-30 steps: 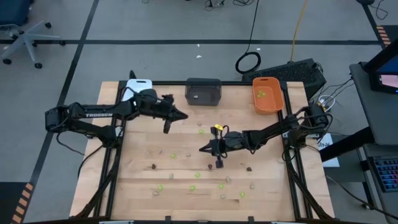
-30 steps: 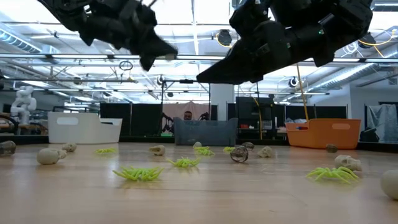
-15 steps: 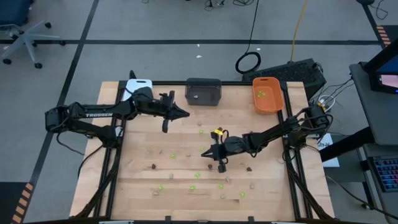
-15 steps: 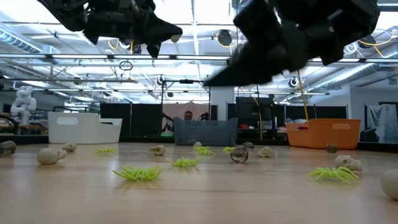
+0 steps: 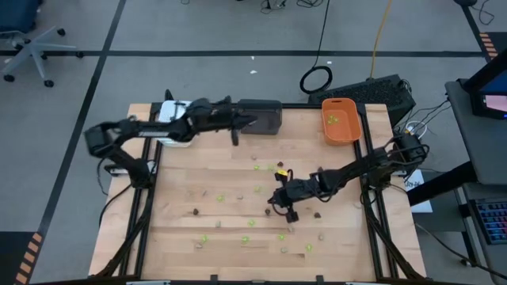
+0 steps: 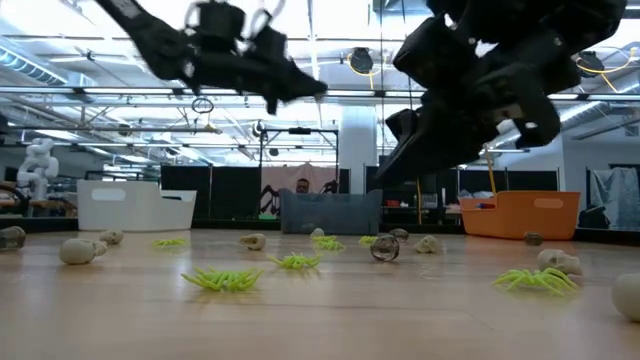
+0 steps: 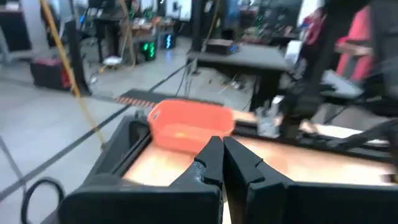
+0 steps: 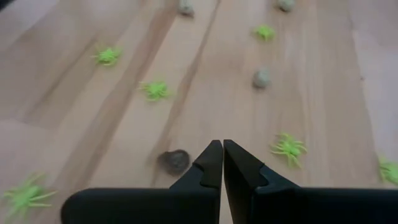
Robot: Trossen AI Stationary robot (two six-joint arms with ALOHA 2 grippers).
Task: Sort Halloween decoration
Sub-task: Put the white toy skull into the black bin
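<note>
The Halloween decoration lies scattered over the wooden table: lime green spiders (image 8: 155,90), pale beige lumps (image 8: 261,78) and dark pieces (image 8: 174,160). My left gripper (image 5: 255,121) is shut and points level over the near rim of the dark grey tray (image 5: 265,111). Nothing shows between its fingers in the left wrist view (image 7: 222,142). My right gripper (image 5: 272,206) is shut and slants down above the table's middle. Its tips (image 8: 222,144) hang just beside a dark piece and clear of it.
A white tray (image 5: 170,119) stands at the far left, partly under my left arm. An orange tray (image 5: 341,120) with green pieces stands at the far right. More pieces lie toward the near edge (image 5: 245,237). A person shows far behind the table (image 6: 302,186).
My left gripper has swung toward the far edge and the right, from over the bare table to the dark grey tray, staying shut. My right gripper has tipped further downward and drifted toward the near edge, still shut. No piece on the table has moved.
</note>
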